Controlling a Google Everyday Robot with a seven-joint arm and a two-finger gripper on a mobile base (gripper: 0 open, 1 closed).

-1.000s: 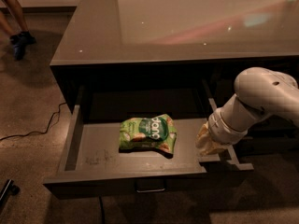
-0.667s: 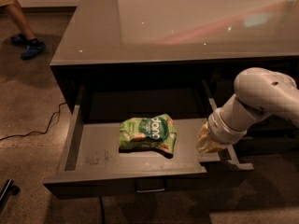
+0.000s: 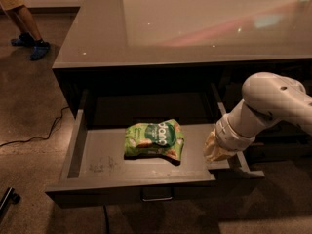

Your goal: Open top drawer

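The top drawer point(image 3: 97, 167) is pulled far out from under the grey counter. Its lighter scuffed floor shows and its small loop handle point(image 3: 157, 195) hangs at the front edge. A green snack bag point(image 3: 155, 139) lies flat in the middle of the drawer floor. My gripper point(image 3: 214, 152) is at the end of the white arm point(image 3: 273, 106), low at the drawer's right side by its right wall. Its tips are in view below the wrist.
The glossy grey counter top point(image 3: 195, 28) spans the back. A person's legs and blue shoes point(image 3: 29, 45) stand at the far left on the brown floor. A black cable point(image 3: 34, 138) runs on the floor left of the drawer. A dark object point(image 3: 7, 201) lies at the bottom left.
The person at the far left has shifted their feet. The arm, drawer and snack bag have not visibly moved.
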